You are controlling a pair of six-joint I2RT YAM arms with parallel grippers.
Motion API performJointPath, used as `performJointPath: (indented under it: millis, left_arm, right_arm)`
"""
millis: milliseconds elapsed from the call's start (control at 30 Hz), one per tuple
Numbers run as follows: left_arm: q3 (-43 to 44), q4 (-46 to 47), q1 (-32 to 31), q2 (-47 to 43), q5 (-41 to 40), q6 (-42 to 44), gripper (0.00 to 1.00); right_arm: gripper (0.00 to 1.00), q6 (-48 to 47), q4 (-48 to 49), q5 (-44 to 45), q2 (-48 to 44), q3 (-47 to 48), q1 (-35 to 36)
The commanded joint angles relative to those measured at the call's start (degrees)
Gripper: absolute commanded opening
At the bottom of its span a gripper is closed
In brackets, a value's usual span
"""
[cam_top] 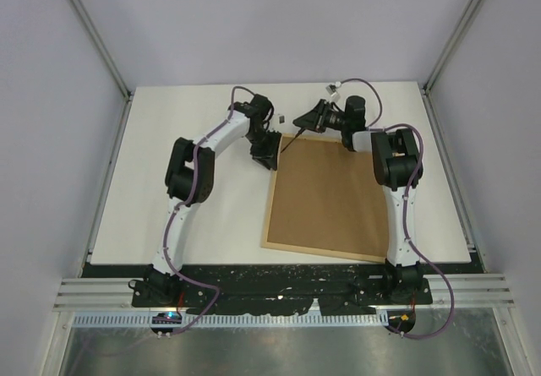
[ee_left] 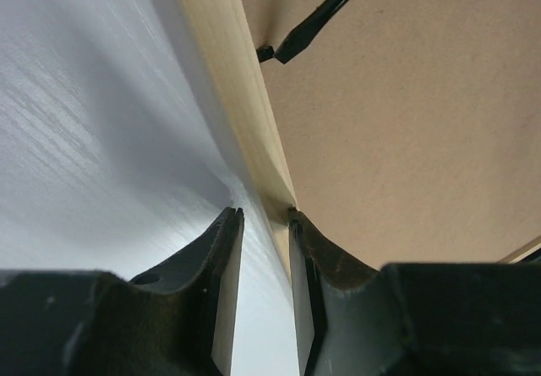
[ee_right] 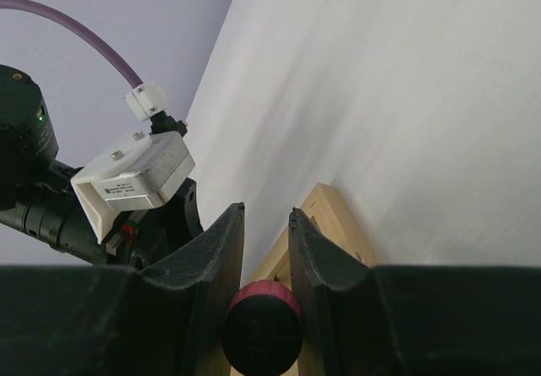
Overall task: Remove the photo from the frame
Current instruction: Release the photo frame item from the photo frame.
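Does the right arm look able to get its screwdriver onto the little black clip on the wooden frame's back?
Probably yes. The right gripper holds the red-capped black screwdriver, and its tip sits right beside the small black clip on the brown fibreboard back of the light-wood frame, nothing between them.

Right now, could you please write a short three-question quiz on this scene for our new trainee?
1. True or false: the frame lies with its brown back facing up.
2. What does the right hand hold? A) a screwdriver B) a paintbrush C) nothing
3. Fill in: seen from the top camera, the left hand is at the frame's far-____ corner.
Key: 1 true; 2 A; 3 left.
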Motion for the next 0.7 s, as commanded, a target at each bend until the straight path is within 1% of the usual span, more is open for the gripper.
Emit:
performJointPath:
  millis: [0,100,267,367,467,667]
  left_arm:
    - [-0.5,-1.2,-0.2,-1.1,-2.8,-0.6,0.33]
    - [-0.6,-1.4,-0.6,-0.9,-2.7,-0.7,0.37]
    - [0.1,-1.5,-1.9,-0.5,-0.8,-1.0,0.39]
    - [0.3,-1.4,-2.7,-0.3,-0.6,-1.2,0.39]
    - [0.2,-1.5,-2.7,-0.4,-0.9,-1.2,0.39]
    - [-0.4,-1.2,-3.0,-0.9,-2.1,-1.4,0.37]
  right_arm:
    - [0.08,-2.3,3.7,-1.7,-0.6,-0.6,0.4]
    - [0.08,-6.9,-1.9,-1.3,-1.3,-0.1,1.0]
    - [0.08,-6.7,-2.4,-0.8,-0.5,0.7,1.1]
    - [0.08,-5.3,-0.6,-1.2,-0.2,1.1,1.0]
    - [0.08,-1.1,4.3,-2.2,-0.6,0.9,0.2]
    - [0.08,2.5,7.1,-3.1,-1.1,2.0,-0.9]
